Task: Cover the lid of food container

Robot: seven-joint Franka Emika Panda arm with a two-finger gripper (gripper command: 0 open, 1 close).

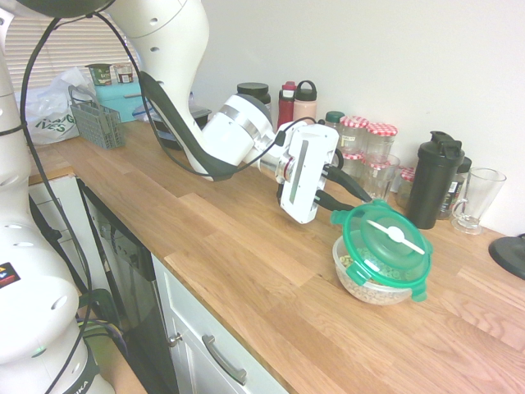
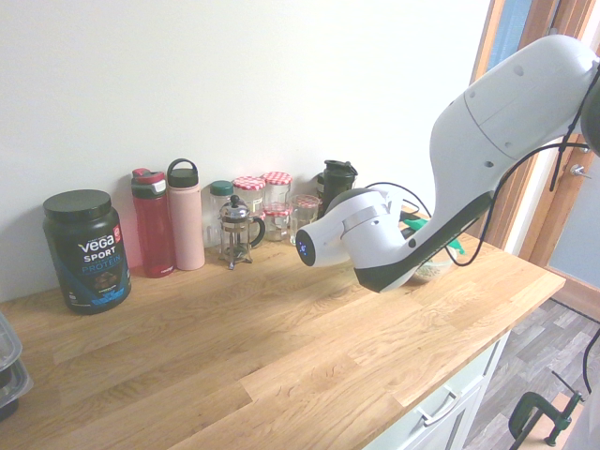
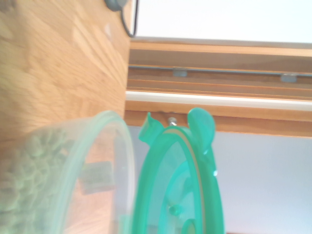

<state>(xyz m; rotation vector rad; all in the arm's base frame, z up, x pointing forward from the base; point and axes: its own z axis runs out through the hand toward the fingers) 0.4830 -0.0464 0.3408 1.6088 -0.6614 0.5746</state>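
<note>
The lid (image 1: 385,239) is seen at lower right of the first exterior view, propped at a slant over the food container (image 1: 373,281); its near-right rim is down on the bowl's rim, its far-left rim is raised, so the bowl is only half covered; the tilt fits a lid being laid on from one side, hinged down onto the opposite edge.

The gripper (image 1: 358,199) is held nearly level at centre right of that view, its dark fingers (image 1: 349,182) reaching in from the left to the lid's raised edge; that sideways approach suits holding a thin rim edge-on. Whether the fingers are pinching the rim or have just let go cannot be told; a narrow gap is seen between them, and contact at the tips is unclear.

In the wrist view the lid (image 3: 183,185) is seen edge-on at lower centre, a clear gap showing between it and the container wall (image 3: 87,170) at lower left; cereal is visible through the wall; the lid is judged not seated, clips not pressed.

In the second exterior view both are mostly hidden behind the arm at centre right; only a green sliver (image 2: 454,246) shows.

The container is placed on bare worktop (image 1: 246,246), apart from the jars (image 1: 367,139) and the black shaker (image 1: 432,180) at upper right, which leaves room for the sideways reach.
</note>
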